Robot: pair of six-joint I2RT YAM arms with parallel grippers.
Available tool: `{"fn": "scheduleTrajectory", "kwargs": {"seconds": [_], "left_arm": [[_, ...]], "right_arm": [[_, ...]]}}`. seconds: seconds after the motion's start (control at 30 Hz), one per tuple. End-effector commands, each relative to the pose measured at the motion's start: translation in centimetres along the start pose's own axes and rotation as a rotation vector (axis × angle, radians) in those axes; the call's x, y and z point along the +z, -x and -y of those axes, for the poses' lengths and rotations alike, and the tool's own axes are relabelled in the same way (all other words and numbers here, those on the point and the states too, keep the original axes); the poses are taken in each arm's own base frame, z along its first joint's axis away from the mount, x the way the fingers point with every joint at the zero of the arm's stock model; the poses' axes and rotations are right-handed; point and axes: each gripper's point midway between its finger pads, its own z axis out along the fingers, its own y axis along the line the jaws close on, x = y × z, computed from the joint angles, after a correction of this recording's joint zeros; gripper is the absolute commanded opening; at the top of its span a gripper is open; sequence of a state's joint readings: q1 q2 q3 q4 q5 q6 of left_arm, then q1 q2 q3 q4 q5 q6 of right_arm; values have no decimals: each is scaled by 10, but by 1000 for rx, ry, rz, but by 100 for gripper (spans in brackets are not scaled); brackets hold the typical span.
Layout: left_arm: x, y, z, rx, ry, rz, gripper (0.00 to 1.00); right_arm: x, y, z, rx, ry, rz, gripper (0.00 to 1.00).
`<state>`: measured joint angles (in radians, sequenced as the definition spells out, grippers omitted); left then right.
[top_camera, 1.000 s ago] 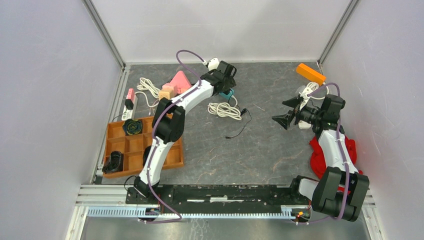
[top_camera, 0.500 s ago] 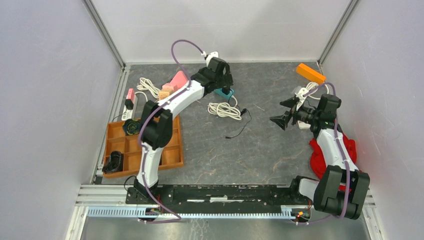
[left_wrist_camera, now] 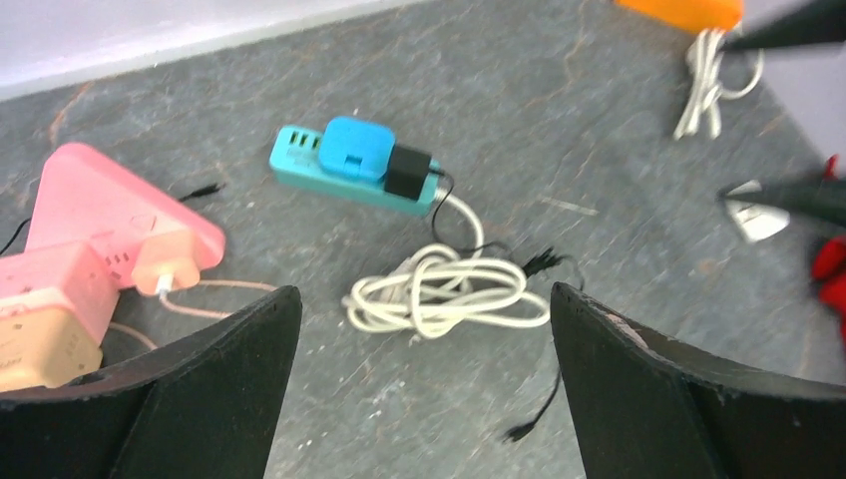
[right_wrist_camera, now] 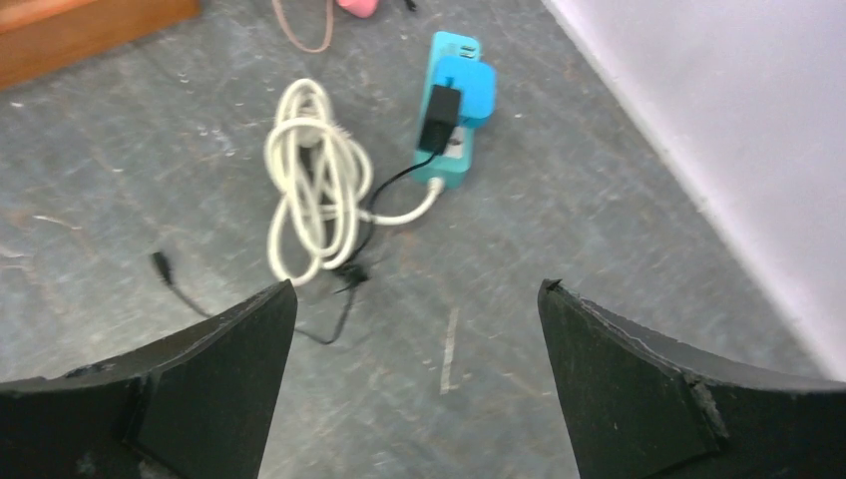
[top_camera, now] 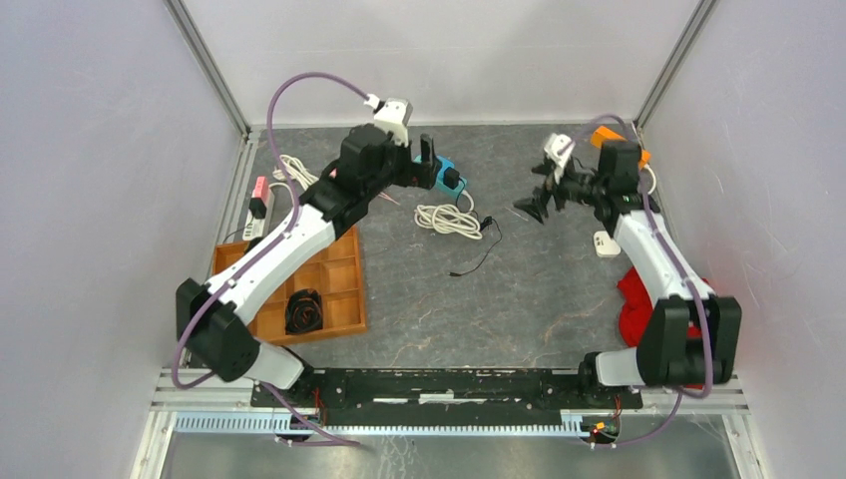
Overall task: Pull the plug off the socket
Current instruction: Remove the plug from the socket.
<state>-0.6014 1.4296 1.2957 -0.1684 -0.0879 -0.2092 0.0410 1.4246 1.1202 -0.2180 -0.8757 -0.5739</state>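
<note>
Left wrist view: left hand [left_wrist_camera: 424,291] and right hand [right_wrist_camera: 414,287] wide, empty; black plug [left_wrist_camera: 407,172] in teal socket [left_wrist_camera: 299,158], markings unreadable.

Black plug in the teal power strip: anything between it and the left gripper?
Nothing blocks the black plug from above. The coiled white cable lies on the table in front of the teal power strip.

We see a teal socket strip [left_wrist_camera: 299,152] with a blue adapter [left_wrist_camera: 356,148] and black plug [left_wrist_camera: 407,172] — white cord [left_wrist_camera: 439,299], grey veined worktop [left_wrist_camera: 599,150].
</note>
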Motion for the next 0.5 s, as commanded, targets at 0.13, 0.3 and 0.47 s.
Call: {"fn": "scheduleTrajectory", "kwargs": {"seconds": [0.13,0.3,0.47], "left_arm": [[-23,14,-12,96,26,122,100],[-35,27,-18,105,54,164,100],[-42,32,-22,114,73,194,100]], "right_arm": [[66,42,41,-42,-62,-133,98],[114,53,42,-66,-37,-203,98],[155,53,42,-75,-60,-233,98]]}}
